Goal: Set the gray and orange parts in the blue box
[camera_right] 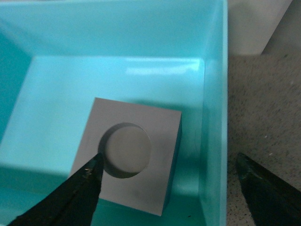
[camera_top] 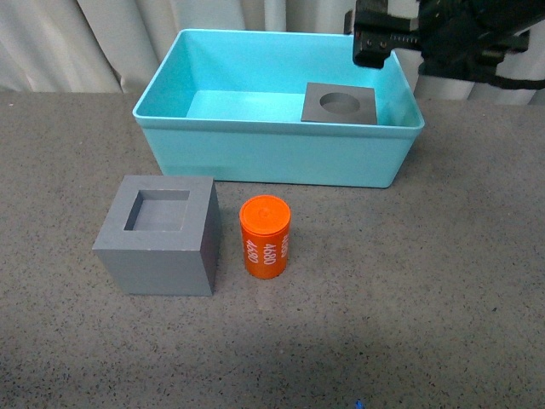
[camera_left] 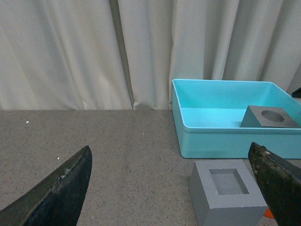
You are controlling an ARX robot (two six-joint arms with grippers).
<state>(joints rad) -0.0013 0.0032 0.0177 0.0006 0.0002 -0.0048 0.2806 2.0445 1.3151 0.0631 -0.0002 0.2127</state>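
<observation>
Two parts to go!
The left tool (camera_left: 170, 149) and right tool (camera_right: 167, 162) gape empty; grabbing the square-recess cube (camera_top: 157, 247) risks toppling the orange cylinder (camera_top: 266, 237) just beside it.

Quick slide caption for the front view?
Round-recess gray cube inside turquoise plastic bin; square-recess gray cube and orange cylinder stand on table.

Gray speckled tabletop (camera_top: 443, 281) w/ pale pleated curtain (camera_left: 70, 52) behind; tiny blue speck (camera_top: 359, 404) at near edge.
</observation>
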